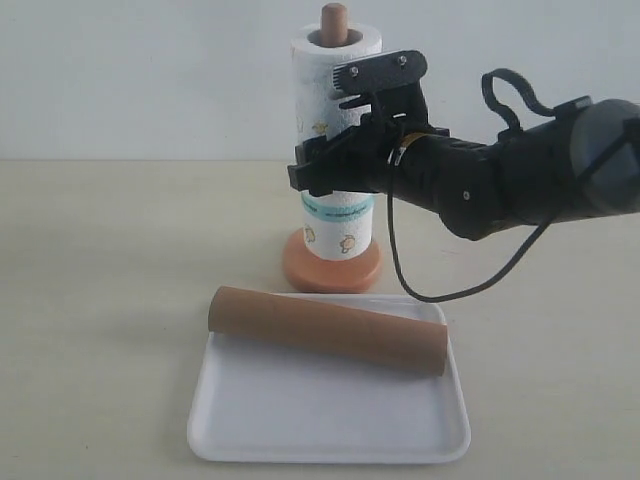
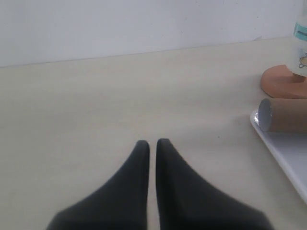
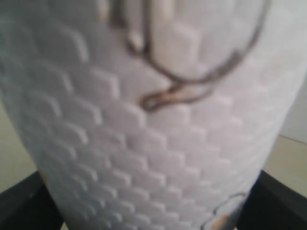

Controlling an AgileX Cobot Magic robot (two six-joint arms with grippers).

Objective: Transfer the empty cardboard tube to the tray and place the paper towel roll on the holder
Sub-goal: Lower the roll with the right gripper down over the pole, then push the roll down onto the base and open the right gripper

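The paper towel roll (image 1: 335,90) is held upright just above the base of the holder (image 1: 332,268), whose rounded rod tip pokes out of the roll's top. My right gripper (image 1: 335,170) grips the roll at mid-height; in the right wrist view the embossed roll (image 3: 144,120) fills the gap between the dark fingers (image 3: 21,206). The empty cardboard tube (image 1: 330,330) lies slanted across the far part of the tray (image 1: 330,425). My left gripper (image 2: 152,143) is shut with nothing in it, low over the bare table, left of the tube (image 2: 285,115) and tray (image 2: 283,153). It is out of the exterior view.
The right arm and its looping black cable (image 1: 400,270) hang over the table between the holder and the tray's far right corner. The holder base (image 2: 283,81) stands just behind the tray. A pale wall (image 1: 150,70) closes the back.
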